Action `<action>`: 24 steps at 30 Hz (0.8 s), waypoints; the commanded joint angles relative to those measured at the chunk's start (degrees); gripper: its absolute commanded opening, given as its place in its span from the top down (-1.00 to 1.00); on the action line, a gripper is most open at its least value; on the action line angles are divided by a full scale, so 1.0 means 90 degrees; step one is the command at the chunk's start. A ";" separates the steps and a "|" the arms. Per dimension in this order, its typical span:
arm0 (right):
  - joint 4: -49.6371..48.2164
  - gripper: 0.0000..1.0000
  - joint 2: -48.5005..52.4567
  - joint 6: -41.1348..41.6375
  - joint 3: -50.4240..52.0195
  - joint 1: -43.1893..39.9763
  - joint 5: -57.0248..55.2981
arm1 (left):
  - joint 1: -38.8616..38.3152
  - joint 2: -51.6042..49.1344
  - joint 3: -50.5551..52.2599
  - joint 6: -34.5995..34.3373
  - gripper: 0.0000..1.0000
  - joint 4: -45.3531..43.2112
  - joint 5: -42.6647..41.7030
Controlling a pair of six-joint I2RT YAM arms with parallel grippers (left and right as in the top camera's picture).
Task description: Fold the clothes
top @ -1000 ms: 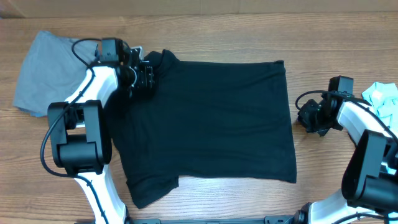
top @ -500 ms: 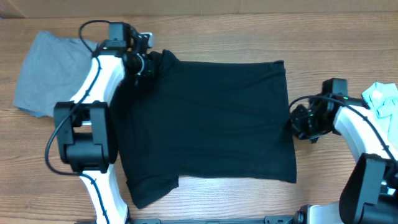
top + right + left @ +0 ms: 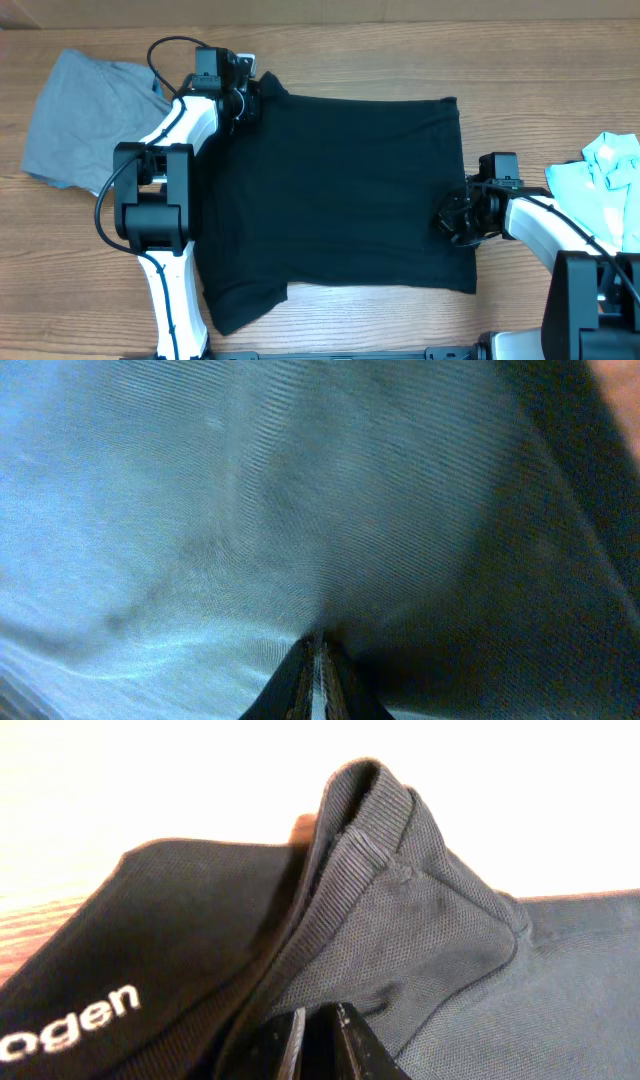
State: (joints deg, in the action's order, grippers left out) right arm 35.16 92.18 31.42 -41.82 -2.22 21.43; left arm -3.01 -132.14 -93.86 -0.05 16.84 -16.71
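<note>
The clothes here are chiefly a large black shirt [image 3: 340, 190], spread flat in the middle of the table. My left gripper [image 3: 243, 103] is at its top left corner, by the neck. In the left wrist view that gripper [image 3: 318, 1020] is slightly open at the cloth just below the ribbed collar [image 3: 350, 870], which stands up in a fold. White lettering [image 3: 80, 1020] shows beside it. My right gripper [image 3: 452, 218] sits on the shirt's right edge. In the right wrist view the right gripper [image 3: 320, 645] is shut, and black shirt cloth [image 3: 300, 510] puckers at its tips and fills the view.
A grey garment [image 3: 70, 120] lies crumpled at the far left of the wooden table [image 3: 330, 320]. A light-blue garment [image 3: 605, 180] lies at the far right, close behind my right arm.
My left gripper moved up and right to the collar and narrowed, but has not yet closed on it. My right gripper moved left onto the shirt's right edge and shut on the cloth.
</note>
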 commanded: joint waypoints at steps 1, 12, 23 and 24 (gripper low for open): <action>0.0342 0.82 0.0126 0.0457 0.0401 0.0027 -0.0780 | 0.0175 -0.0231 -0.0095 -0.0712 0.68 -0.0352 0.0559; 0.0369 0.60 -0.0464 -0.0721 -0.0211 0.0024 -0.0078 | 0.0347 -0.0192 -0.1715 -0.0469 0.57 0.1180 -0.0355; 0.1032 0.47 -0.2742 -0.1042 -0.0801 0.0027 0.0087 | 0.0345 0.1120 -0.4461 0.0199 0.32 0.5319 -0.0367; 0.1093 0.43 -0.2956 -0.1039 -0.0857 0.0027 0.0087 | 0.0345 0.1297 -0.4578 0.0199 0.29 0.5603 -0.0318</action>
State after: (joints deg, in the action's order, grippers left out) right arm 44.58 70.46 23.24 -46.96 -2.15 21.80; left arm 0.10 -129.36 -129.29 -0.25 63.51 -19.27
